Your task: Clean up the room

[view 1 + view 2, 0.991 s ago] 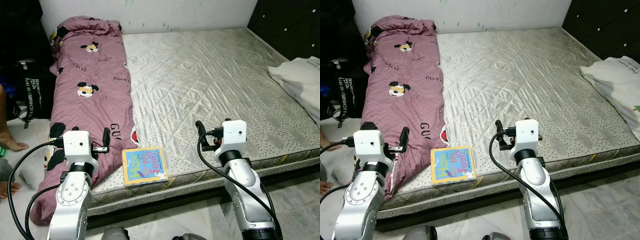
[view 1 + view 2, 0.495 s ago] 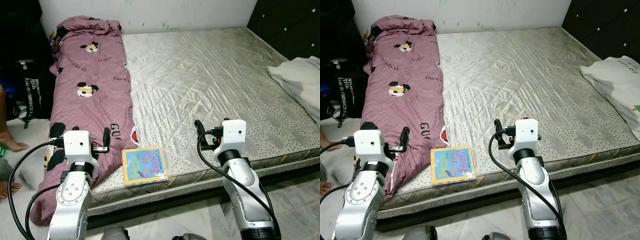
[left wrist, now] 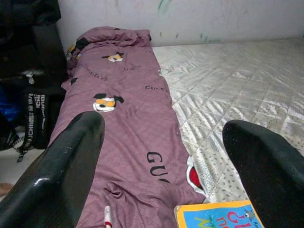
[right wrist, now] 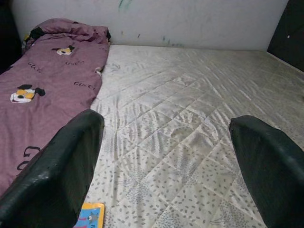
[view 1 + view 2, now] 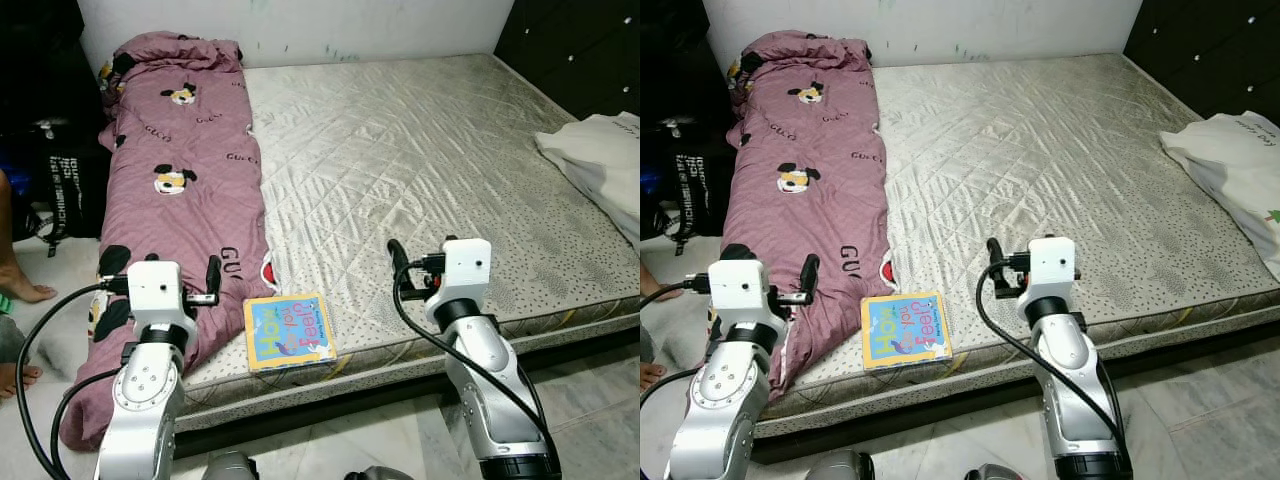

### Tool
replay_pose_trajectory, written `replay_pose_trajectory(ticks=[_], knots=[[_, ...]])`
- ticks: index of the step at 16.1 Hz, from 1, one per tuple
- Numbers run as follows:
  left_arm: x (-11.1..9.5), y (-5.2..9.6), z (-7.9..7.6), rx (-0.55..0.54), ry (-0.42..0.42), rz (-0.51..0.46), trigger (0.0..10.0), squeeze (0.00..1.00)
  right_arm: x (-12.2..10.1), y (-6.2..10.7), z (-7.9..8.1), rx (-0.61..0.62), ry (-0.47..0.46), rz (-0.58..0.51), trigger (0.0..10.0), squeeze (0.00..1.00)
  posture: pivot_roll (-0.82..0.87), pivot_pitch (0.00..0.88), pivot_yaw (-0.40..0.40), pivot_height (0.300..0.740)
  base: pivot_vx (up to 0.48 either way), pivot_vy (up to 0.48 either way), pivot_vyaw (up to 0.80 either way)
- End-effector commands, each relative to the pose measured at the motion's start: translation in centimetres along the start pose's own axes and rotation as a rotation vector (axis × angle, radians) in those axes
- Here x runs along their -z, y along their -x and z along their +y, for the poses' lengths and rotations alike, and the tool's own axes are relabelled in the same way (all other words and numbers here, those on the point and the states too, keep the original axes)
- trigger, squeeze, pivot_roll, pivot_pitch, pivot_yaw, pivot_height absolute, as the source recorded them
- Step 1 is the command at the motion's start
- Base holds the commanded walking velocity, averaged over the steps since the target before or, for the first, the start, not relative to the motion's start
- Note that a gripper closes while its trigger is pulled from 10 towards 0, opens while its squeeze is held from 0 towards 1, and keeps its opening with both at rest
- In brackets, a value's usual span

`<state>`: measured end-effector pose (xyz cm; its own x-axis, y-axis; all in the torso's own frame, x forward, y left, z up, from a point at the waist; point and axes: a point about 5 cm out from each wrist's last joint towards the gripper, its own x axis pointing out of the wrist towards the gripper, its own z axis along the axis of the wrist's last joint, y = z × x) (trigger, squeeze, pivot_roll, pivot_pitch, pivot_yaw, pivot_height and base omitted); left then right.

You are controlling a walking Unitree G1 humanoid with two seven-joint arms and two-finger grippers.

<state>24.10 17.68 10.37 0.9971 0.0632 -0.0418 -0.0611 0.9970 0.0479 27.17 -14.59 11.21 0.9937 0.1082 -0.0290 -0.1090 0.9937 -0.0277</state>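
Both end effectors wide open and empty over the bed's [image 5: 430, 150] near edge, left end effector [image 5: 212, 278] above purple blanket [image 5: 185, 190], colourful book [image 5: 290, 331] between them.

Two silver arms built of rounded jointed segments, each capped by a boxy white wrist housing. A black cable loops from each housing along the arm. The left end effector [image 5: 212, 278] and right end effector [image 5: 397, 256] have long black fingers (glossy, rounded tips).

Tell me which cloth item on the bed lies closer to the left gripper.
The purple blanket with cartoon faces, along the bed's left side just beyond the left gripper. The white cloth lies at the far right edge.
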Motion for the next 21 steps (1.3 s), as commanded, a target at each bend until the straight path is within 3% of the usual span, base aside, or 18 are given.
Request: replay_pose_trajectory(ticks=[1, 8, 21], knots=[[0.08, -0.04, -0.09, 0.008, -0.006, 0.011, 10.0, 0.0, -0.26, -0.05, 0.04, -0.01, 0.002, -0.002, 10.0, 0.0, 0.03, 0.049, -0.037, 0.74, 0.0, 0.0, 0.0], [0.07, -0.05, -0.07, 0.007, -0.007, 0.012, 10.0, 0.0, -0.3, -0.1, 0.07, -0.012, 0.001, -0.006, 10.0, 0.0, 0.03, 0.049, -0.037, 0.74, 0.0, 0.0, 0.0], [0.03, -0.39, -0.23, 0.001, -0.014, 0.009, 10.0, 0.0, -0.3, -0.36, 0.1, -0.015, 0.003, -0.009, 10.0, 0.0, 0.03, 0.037, -0.038, 0.59, 0.0, 0.0, 0.0]])
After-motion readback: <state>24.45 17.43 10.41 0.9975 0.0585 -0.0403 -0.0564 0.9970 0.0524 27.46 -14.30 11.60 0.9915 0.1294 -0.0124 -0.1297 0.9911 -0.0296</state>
